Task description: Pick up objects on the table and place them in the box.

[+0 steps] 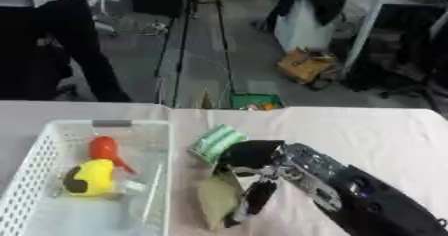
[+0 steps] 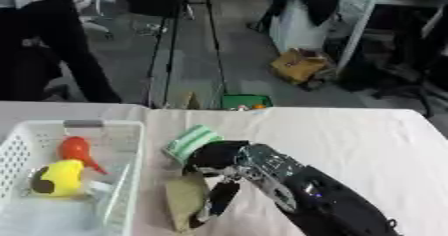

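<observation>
My right hand [image 1: 254, 172] reaches in from the lower right and is over an olive-green flat packet [image 1: 219, 196] lying on the table just right of the basket. Its fingers curl down along the packet's right edge and seem to pinch it. A green-and-white striped packet [image 1: 215, 142] lies just behind the hand. The white lattice basket [image 1: 35, 165] at the left holds a yellow toy with a black patch [image 1: 89, 178], a red-orange piece [image 1: 106, 150] and a clear wrapper. My left hand is not visible.
The table wears a pale pinkish cloth [image 1: 367, 130], bare to the right. Beyond its far edge a green crate [image 1: 255, 101] stands on the floor, and a person in dark trousers [image 1: 61, 40] stands at the back left.
</observation>
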Robot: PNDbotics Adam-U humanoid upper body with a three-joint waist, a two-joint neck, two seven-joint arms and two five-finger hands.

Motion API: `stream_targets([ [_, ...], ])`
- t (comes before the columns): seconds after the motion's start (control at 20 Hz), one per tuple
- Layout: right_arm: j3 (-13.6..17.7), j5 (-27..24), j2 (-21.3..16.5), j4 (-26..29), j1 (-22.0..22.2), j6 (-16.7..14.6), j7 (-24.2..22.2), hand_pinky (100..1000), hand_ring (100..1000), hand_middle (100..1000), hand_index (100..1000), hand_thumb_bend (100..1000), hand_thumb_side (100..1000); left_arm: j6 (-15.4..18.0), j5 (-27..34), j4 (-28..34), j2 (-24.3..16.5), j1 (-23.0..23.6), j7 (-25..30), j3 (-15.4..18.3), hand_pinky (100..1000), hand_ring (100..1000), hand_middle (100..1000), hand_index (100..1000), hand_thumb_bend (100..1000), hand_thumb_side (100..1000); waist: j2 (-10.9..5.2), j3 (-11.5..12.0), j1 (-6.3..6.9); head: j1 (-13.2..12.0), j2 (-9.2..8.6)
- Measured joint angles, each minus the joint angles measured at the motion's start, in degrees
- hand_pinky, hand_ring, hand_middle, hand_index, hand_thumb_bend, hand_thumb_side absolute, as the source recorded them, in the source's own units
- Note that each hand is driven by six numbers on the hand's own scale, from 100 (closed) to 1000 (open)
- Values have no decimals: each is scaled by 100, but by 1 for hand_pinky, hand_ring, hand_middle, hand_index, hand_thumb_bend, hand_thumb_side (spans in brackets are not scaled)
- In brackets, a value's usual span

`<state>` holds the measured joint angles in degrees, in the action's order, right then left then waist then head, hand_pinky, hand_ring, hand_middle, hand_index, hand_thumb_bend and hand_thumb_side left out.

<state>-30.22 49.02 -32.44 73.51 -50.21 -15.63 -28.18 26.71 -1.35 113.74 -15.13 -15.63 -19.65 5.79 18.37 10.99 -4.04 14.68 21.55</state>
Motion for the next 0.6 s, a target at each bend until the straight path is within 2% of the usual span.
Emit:
stream_targets([
  [0.3,16,0,9,-2,-1,-2,1,902,834,573,773,647,633,0,7,0,1,-3,0,0,953,932,1000,917,100,1000,0,0,0,2,-1],
  [0.45,23,-1,25,-20,-2,-12,3,890,763,538,743,627,620,0,7,0,1,-4,0,0,954,932,1000,917,100,1000,0,1,0,4,-1],
  [0.6,54,-4,42,-43,-1,-41,12,884,751,510,707,591,621,0,7,0,2,-4,0,0,954,932,1000,916,100,1000,0,1,0,4,-1],
])
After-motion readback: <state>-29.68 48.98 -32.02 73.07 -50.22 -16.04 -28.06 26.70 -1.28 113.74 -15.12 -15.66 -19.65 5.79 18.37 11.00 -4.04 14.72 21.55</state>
